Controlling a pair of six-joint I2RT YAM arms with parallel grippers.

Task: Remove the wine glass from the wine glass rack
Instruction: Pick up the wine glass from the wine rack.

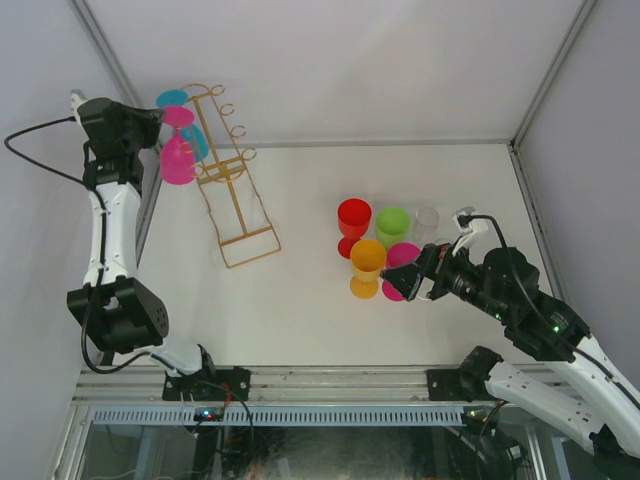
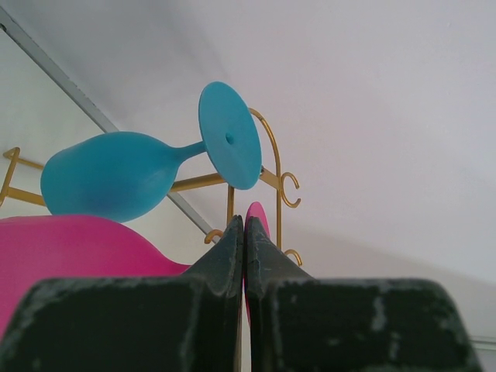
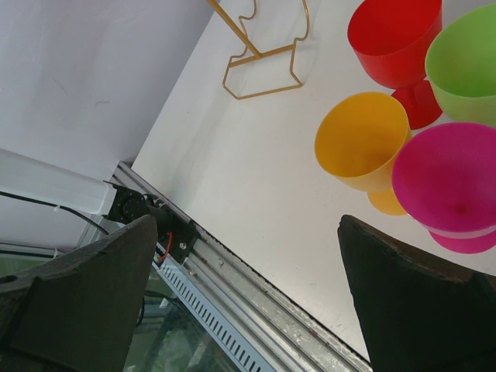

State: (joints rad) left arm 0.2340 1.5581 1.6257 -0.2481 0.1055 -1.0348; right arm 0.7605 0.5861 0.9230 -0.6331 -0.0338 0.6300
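Observation:
The gold wire wine glass rack point(image 1: 228, 178) stands at the back left of the table, its hooks point(image 2: 288, 190) showing in the left wrist view. A pink wine glass point(image 1: 178, 160) hangs bowl-down at the rack's left side, with a blue wine glass point(image 2: 116, 174) just behind it. My left gripper point(image 1: 160, 120) is shut on the pink glass's foot, and a sliver of pink point(image 2: 259, 215) shows between the closed fingertips point(image 2: 232, 232). I cannot tell whether the foot rests on a hook. My right gripper point(image 1: 420, 280) is open and holds nothing.
Several glasses stand upright at centre right: red point(image 1: 353, 215), green point(image 1: 392, 225), clear point(image 1: 427, 222), yellow point(image 1: 367, 262) and a pink one point(image 1: 402, 260) right beside my right gripper. The rack's base frame point(image 3: 263, 70) lies toward the left. White walls enclose the table.

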